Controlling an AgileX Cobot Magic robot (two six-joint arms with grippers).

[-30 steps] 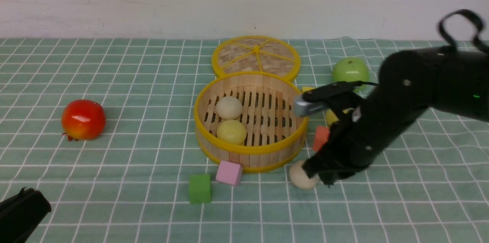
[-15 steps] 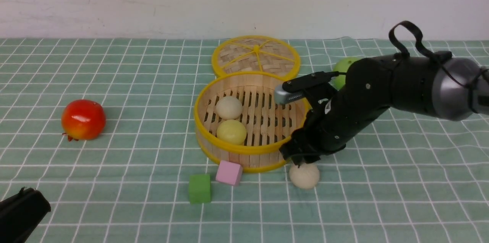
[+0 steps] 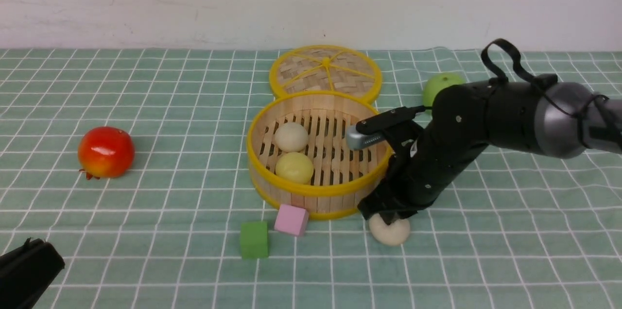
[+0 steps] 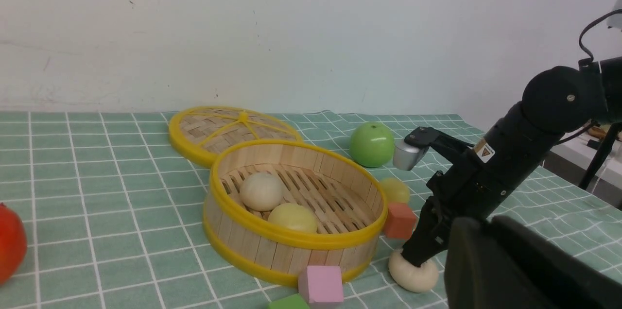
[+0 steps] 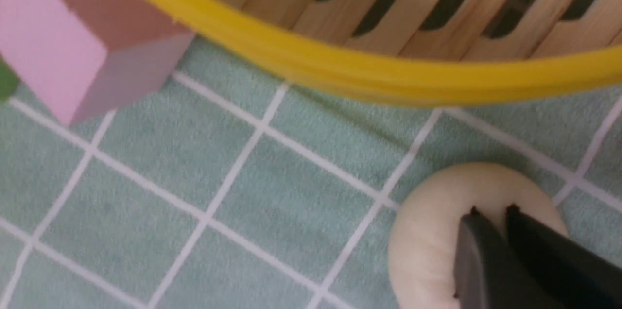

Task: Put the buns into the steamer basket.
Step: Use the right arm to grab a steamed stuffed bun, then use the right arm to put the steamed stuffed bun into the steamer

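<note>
Cream bun (image 3: 391, 235) lies partly hidden beneath the right hand (image 3: 387, 220).

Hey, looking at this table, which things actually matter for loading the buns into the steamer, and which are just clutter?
Job: steamer basket; cream bun and yellow bun inside it; loose cream bun under the right gripper; loose yellow bun beside the orange cube.
Lying about: lid, red pomegranate, green apple, pink cube, green cube, orange cube.
</note>
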